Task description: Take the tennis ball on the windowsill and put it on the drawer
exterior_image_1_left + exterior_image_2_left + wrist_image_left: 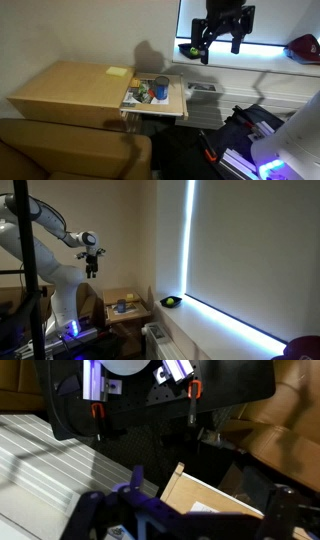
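The tennis ball (190, 47) lies on the windowsill (262, 62) at its end nearest the cabinet, resting in a dark holder; it also shows in an exterior view (172, 302). The drawer (153, 95) stands pulled out of the pale cabinet with colourful small items inside, and is also seen from the side (124, 307). My gripper (222, 42) (91, 268) hangs open and empty in the air, high above the drawer's end and well apart from the ball. In the wrist view the open fingers (190, 518) frame a light wood corner (205, 495); the ball is out of view there.
The cabinet's broad flat top (70, 88) lies beside the drawer, with a brown sofa (60, 150) in front. A red object (303, 48) sits further along the windowsill. A white radiator (40, 455) runs below the sill. The robot base glows purple (262, 155).
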Robot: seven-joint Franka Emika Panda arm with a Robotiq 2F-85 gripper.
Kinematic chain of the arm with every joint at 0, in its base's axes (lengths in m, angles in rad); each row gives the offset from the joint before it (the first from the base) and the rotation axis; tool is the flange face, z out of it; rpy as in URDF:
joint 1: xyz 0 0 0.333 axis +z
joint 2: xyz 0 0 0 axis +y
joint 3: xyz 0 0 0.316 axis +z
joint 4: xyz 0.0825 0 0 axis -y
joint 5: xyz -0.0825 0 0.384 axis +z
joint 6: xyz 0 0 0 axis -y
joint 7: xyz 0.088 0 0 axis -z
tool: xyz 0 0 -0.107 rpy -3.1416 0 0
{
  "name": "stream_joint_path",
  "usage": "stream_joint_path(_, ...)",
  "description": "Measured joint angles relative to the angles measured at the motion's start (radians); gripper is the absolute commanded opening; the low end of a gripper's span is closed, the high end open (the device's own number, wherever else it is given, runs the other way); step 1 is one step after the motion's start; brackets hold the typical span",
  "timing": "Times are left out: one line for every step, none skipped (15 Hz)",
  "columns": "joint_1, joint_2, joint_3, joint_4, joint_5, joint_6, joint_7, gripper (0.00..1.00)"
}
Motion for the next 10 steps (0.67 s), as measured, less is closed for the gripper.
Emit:
stream_joint_path(0.0, 0.0, 0.0, 0.0, 0.0, 0.0, 0.0, 1.0)
stream_joint_path(0.0, 0.0, 0.0, 0.0, 0.0, 0.0, 0.0, 1.0)
stream_joint_path(0.0, 0.0, 0.0, 0.0, 0.0, 0.0, 0.0, 1.0)
stream_joint_path(0.0, 0.0, 0.0, 0.0, 0.0, 0.0, 0.0, 1.0)
stream_joint_path(0.0, 0.0, 0.0, 0.0, 0.0, 0.0, 0.0, 1.0)
stream_joint_path(0.0, 0.0, 0.0, 0.0, 0.0, 0.0, 0.0, 1.0)
stream_joint_path(0.0, 0.0, 0.0, 0.0, 0.0, 0.0, 0.0, 1.0)
stream_joint_path(0.0, 0.002, 0.0, 0.0, -0.01, 0.005, 0.0, 1.0)
stream_joint_path(-0.01, 0.009, 0.0, -0.002, -0.034, 0.038, 0.025, 1.0)
stream_joint_path(-0.033, 0.014, -0.013, -0.014, -0.057, 0.074, 0.052, 1.0)
